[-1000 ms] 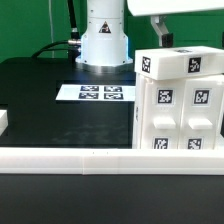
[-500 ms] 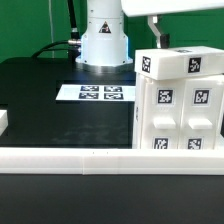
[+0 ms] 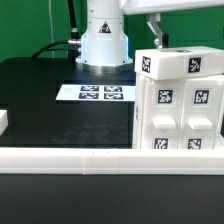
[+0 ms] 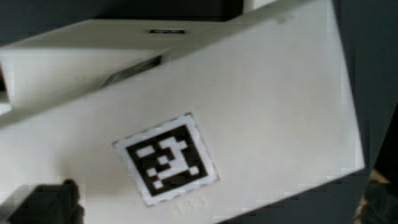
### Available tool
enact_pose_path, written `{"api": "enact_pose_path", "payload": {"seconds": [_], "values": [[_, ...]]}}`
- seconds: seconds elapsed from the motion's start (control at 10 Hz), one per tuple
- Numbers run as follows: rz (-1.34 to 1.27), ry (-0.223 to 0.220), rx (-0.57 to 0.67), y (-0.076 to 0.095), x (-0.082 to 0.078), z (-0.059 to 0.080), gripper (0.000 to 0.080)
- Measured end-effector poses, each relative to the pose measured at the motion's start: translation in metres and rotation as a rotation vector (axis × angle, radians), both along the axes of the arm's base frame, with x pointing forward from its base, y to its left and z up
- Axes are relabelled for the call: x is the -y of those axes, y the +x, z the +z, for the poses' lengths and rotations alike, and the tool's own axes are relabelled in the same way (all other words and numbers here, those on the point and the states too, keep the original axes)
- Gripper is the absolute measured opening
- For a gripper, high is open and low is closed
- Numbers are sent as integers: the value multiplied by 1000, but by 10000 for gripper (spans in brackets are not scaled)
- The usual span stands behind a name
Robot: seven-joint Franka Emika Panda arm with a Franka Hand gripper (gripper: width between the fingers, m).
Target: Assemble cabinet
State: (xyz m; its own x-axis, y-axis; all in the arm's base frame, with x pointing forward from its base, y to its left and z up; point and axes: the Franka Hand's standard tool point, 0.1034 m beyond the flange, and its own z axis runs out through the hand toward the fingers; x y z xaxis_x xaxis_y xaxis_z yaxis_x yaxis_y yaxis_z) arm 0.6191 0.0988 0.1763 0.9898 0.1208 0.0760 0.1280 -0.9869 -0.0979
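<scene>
The cabinet [image 3: 180,100], a large white box with several black-and-white tags, stands at the exterior view's right, against the white front rail. My gripper [image 3: 160,36] hangs just above its top back edge, mostly cut off by the frame's top. In the wrist view the cabinet's white top face [image 4: 231,90] with one tag [image 4: 169,160] fills the picture. My gripper [image 4: 214,205] is open. One dark fingertip [image 4: 45,205] shows at one edge and the other at the opposite edge, with the white face between them and nothing held.
The marker board [image 3: 100,93] lies on the black table in front of the robot base [image 3: 105,35]. A long white rail [image 3: 70,156] runs along the front. A small white piece [image 3: 3,122] sits at the exterior view's left edge.
The gripper body at the top has turned in place. The cabinet has not moved.
</scene>
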Motion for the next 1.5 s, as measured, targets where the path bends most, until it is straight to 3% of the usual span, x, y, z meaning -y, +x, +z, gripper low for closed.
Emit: {"api": "enact_pose_path", "payload": {"seconds": [0.7, 1.5], "values": [[528, -56, 39, 1, 7, 0, 797], [1095, -153, 55, 0, 13, -3, 797]]}}
